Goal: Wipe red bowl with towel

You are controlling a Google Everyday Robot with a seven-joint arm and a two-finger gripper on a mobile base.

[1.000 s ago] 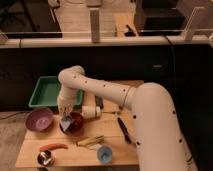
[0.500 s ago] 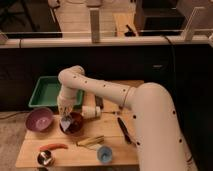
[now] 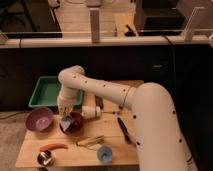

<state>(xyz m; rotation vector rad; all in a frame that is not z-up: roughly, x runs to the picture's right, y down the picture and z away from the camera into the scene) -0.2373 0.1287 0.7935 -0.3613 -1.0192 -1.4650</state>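
The red bowl (image 3: pixel 72 124) sits on the wooden table (image 3: pixel 125 150), left of middle. A pale towel (image 3: pixel 66 122) hangs from my gripper (image 3: pixel 65 113) and rests in the bowl's left side. My white arm reaches in from the lower right, bends at the elbow near the green tray, and points the gripper straight down over the bowl's left rim.
A green tray (image 3: pixel 47 91) stands at the back left. A purple bowl (image 3: pixel 39 120) is left of the red one. A white bottle (image 3: pixel 92 111) lies right of it. A carrot (image 3: pixel 53 147), metal cup (image 3: pixel 44 158), yellow utensil (image 3: pixel 90 142), blue cup (image 3: pixel 104 154) and black tool (image 3: pixel 123 130) lie in front.
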